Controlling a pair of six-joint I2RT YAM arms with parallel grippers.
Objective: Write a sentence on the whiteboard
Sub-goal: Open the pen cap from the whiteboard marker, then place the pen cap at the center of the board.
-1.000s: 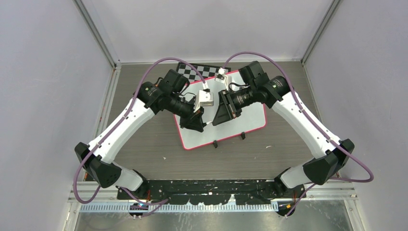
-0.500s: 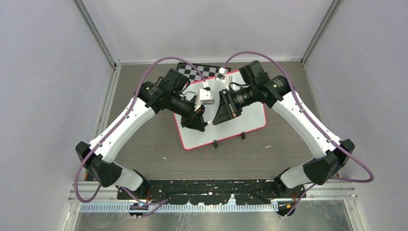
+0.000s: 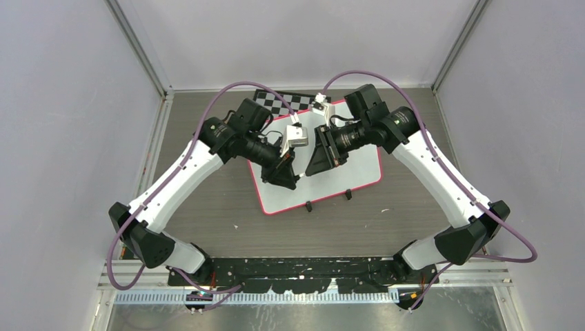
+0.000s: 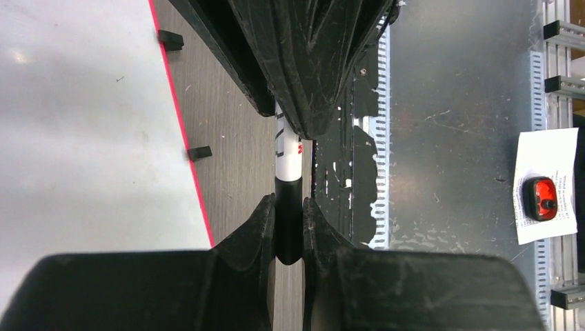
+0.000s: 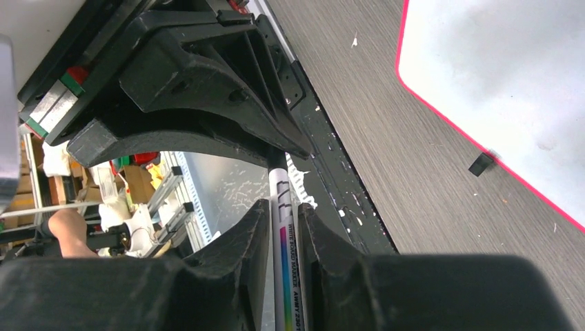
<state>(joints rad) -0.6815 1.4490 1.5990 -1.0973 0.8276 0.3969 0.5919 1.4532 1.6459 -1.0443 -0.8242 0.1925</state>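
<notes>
Over the whiteboard [image 3: 359, 169], left claw [image 4: 288, 207] meets right claw [image 5: 283, 214] on marker [image 4: 287, 148].

You see whiteboard [image 3: 290, 196] white, edged pink-red, clips [image 3: 308, 205] black; checkerboard [image 3: 279, 102] black-and-white squares; bench [image 3: 221, 207] grey-brown woodgrain; marker [image 5: 283, 207] white, rainbow stripe; cables [image 3: 234, 88] purple.

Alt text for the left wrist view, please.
The left gripper is shut on the black end of a marker, whose white barrel runs up into the right gripper. A blank stretch of the whiteboard, red-edged with two black clips, lies at left on the wood-grain table.
</notes>
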